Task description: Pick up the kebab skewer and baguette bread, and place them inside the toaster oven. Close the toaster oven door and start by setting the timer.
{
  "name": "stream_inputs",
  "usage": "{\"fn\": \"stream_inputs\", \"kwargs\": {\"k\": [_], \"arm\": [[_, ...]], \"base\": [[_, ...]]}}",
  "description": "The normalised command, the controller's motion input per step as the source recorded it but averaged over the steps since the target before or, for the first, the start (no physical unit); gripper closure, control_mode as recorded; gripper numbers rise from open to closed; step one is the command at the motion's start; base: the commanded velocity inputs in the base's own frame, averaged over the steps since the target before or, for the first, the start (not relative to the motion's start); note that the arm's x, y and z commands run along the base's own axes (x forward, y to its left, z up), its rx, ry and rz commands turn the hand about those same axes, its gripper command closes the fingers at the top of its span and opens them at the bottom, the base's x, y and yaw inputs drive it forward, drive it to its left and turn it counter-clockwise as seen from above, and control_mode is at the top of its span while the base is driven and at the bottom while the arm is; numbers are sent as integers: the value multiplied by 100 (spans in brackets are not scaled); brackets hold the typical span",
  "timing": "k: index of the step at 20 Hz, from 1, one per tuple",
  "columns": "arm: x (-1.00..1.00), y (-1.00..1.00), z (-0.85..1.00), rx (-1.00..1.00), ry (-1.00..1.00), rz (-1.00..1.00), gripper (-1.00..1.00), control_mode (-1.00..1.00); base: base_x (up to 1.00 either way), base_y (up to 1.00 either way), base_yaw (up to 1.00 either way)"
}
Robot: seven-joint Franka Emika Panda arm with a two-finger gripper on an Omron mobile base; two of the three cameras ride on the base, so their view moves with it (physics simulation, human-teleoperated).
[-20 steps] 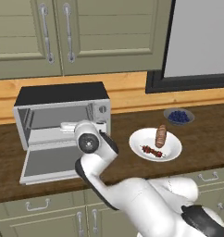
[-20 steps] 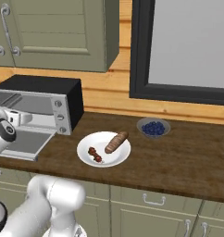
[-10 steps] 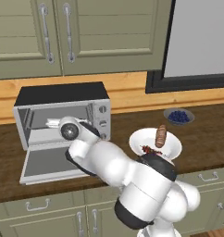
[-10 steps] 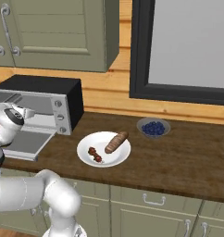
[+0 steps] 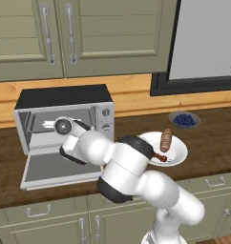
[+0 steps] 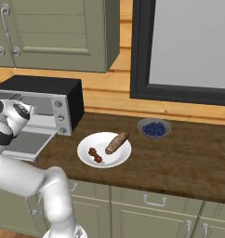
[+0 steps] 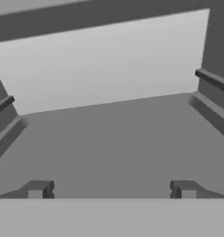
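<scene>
The two-finger gripper (image 7: 111, 190) stood with its jaws spread wide and nothing between them, its small dark fingertips (image 7: 37, 189) facing the smooth grey cavity of the boxy silver-grey, black-topped toaster oven (image 5: 65, 114). The silver-framed glass drop-down door (image 5: 57, 169) lay flat open. At 3 o'clock of the oven in the right base view, a round white plate (image 6: 104, 149) held the ridged brown baguette bread (image 6: 116, 142), long axis running from 8 to 2 o'clock, and, at its 8 o'clock, the short dark red kebab skewer (image 6: 95, 155). A small bowl of blueberries (image 6: 154, 128) sat at the plate's 2 o'clock on the dark wooden counter (image 6: 188, 158).
</scene>
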Motion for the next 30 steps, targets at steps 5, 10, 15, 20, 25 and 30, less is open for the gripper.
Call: {"fn": "stream_inputs", "kwargs": {"k": [5, 10, 15, 20, 25, 30], "arm": [[25, 37, -58, -7, 1, 0, -100, -100], [51, 18, -14, -3, 0, 0, -100, -100], [16, 17, -55, -4, 0, 0, -100, -100], [-3, 18, -69, -3, 5, 0, -100, -100], [-46, 14, -36, 0, 31, 0, -100, -100], [-72, 21, -61, 0, 34, 0, -100, -100]], "base": [[0, 0, 0], [0, 0, 0], [0, 0, 0], [0, 0, 0], [0, 0, 0], [0, 0, 0]]}}
